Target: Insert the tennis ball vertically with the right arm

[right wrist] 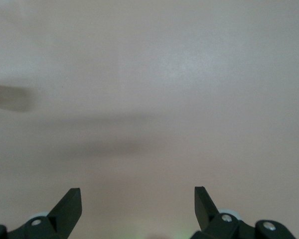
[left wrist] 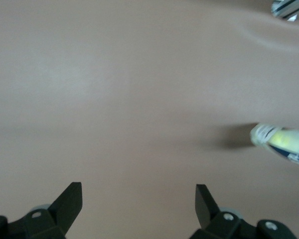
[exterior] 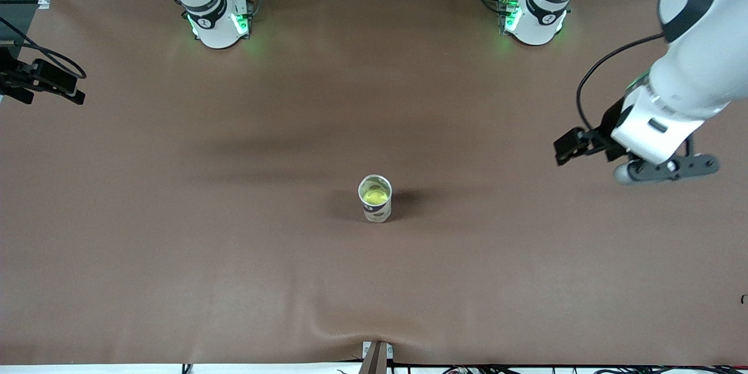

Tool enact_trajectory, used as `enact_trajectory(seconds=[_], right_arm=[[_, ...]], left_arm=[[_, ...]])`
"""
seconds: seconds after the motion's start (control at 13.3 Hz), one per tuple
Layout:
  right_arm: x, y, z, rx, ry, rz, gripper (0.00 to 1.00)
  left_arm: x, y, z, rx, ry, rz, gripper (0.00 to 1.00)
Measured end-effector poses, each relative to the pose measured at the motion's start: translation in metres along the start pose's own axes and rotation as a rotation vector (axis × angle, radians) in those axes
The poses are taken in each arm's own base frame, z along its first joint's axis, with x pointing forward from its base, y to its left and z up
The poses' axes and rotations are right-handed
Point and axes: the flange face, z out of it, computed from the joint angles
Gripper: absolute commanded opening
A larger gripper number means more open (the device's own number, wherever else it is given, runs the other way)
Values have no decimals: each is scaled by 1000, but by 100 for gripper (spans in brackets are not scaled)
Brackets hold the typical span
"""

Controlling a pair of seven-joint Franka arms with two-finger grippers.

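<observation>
You see the brown table (exterior: 175, 216) bare on all sides of the can (exterior: 375, 198), which stands upright near the middle. Nothing stands between the can and either arm. The ball (exterior: 375, 193) sits inside the can. The left gripper (left wrist: 138, 206) hangs over the left arm's end of the table, fingers wide apart, holding nothing. The right gripper (right wrist: 137, 209) hangs over bare table, equally wide, holding nothing.

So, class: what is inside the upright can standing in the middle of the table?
Inside the can sits a yellow-green tennis ball, seen through its open top. The can's wall is partly clear, and the ball's yellow-green shows through it. Both pincers, left and right, are open and away from it.
</observation>
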Motion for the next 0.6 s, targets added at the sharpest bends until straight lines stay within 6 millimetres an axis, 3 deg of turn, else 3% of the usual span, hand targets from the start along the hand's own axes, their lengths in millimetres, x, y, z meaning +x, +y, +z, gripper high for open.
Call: enact_trajectory(seconds=[0.38, 0.6], right_arm=[[0, 0, 1, -1, -3, 1, 100], [0, 6, 0, -3, -2, 10, 100]], left_arm=[[-30, -55, -39, 43, -42, 1, 100], [-54, -88, -50, 41, -49, 35, 100]])
